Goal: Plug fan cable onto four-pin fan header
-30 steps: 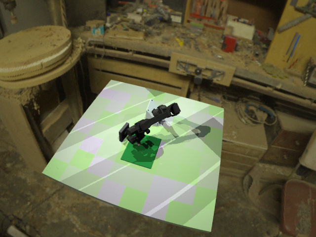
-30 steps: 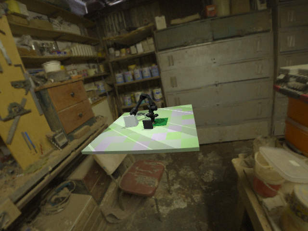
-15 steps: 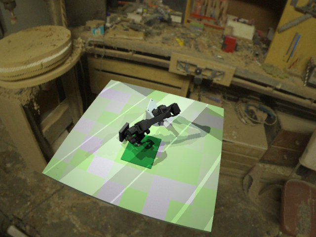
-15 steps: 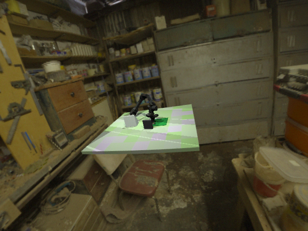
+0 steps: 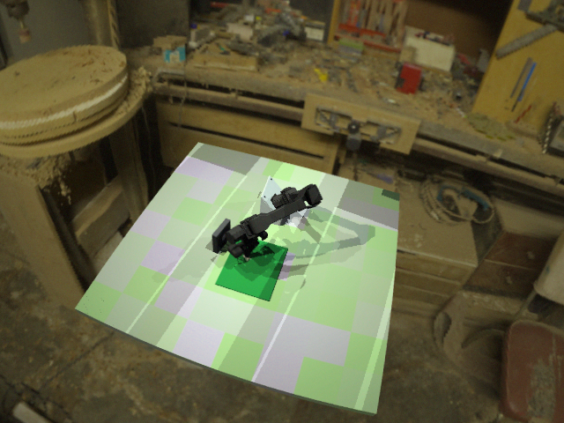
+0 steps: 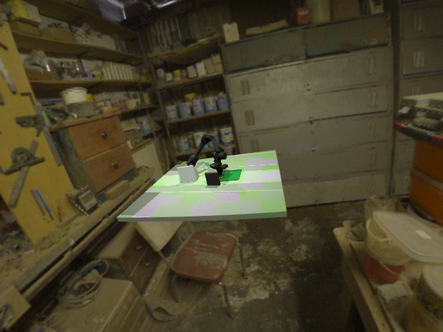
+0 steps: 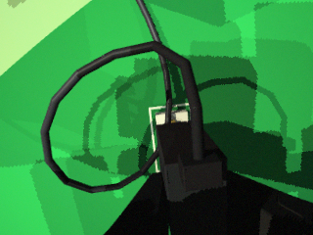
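Note:
The green board [image 5: 255, 289] [image 6: 234, 174] [image 7: 24, 206] lies flat on the table. In the wrist view the cream-white header [image 7: 182, 117] shows at its far edge, inside a white printed outline; the dark plug [image 7: 178, 142] covers the rest. The gripper [image 5: 246, 257] [image 6: 220, 176] [image 7: 196, 183] is shut on the plug, low over the board. The plug overlaps the header in this view; how deep it sits cannot be told. The black cable [image 7: 45, 132] rises from the plug, makes a wide loop to the left and runs off at the top.
A black upright square block [image 5: 221, 235] [image 6: 212, 178], perhaps the fan, stands beside the board, close to the arm. A pale, tilted panel [image 5: 270, 189] [image 6: 187, 173] stands near the arm's other parts. The cable loop arches over the board beside the fingers.

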Controlling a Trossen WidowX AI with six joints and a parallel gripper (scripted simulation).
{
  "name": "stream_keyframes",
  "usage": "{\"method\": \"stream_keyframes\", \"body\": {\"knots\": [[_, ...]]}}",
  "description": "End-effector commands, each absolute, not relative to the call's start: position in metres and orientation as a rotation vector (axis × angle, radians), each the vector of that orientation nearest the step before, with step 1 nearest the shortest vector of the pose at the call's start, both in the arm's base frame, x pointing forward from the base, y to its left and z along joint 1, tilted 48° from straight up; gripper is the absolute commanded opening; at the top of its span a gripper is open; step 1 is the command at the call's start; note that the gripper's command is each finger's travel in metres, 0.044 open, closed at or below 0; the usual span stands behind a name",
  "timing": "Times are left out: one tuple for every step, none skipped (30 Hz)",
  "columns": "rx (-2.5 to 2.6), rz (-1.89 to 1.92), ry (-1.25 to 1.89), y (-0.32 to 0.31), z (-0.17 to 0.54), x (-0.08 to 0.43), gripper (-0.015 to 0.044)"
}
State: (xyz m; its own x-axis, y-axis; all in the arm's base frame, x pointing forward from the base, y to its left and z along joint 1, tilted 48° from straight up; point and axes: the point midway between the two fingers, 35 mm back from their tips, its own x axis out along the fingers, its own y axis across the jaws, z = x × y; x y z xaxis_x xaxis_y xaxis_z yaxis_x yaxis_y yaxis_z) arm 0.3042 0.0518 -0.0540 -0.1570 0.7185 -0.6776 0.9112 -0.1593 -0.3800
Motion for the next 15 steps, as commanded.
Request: {"method": "stream_keyframes", "body": {"knots": [[1.877,-1.218,1.869,0.0525,-0.0544,0.3035,0.0000],[1.877,-1.218,1.869,0.0525,-0.0544,0.3035,0.0000],[1.877,-1.218,1.869,0.0526,-0.0544,0.3035,0.0000],[1.877,-1.218,1.869,0.0527,-0.0546,0.3034,0.0000],[1.877,-1.218,1.869,0.0530,-0.0548,0.3034,0.0000],[1.877,-1.218,1.869,0.0533,-0.0551,0.3033,0.0000],[1.877,-1.218,1.869,0.0537,-0.0555,0.3032,0.0000],[1.877,-1.218,1.869,0.0542,-0.0559,0.3031,0.0000],[1.877,-1.218,1.869,0.0547,-0.0564,0.3030,0.0000],[1.877,-1.218,1.869,0.0551,-0.0568,0.3029,0.0000],[1.877,-1.218,1.869,0.0557,-0.0573,0.3028,0.0000],[1.877,-1.218,1.869,0.0562,-0.0578,0.3026,0.0000],[1.877,-1.218,1.869,0.0567,-0.0583,0.3025,0.0000],[1.877,-1.218,1.869,0.0572,-0.0587,0.3024,0.0000],[1.877,-1.218,1.869,0.0577,-0.0591,0.3023,0.0000]]}}
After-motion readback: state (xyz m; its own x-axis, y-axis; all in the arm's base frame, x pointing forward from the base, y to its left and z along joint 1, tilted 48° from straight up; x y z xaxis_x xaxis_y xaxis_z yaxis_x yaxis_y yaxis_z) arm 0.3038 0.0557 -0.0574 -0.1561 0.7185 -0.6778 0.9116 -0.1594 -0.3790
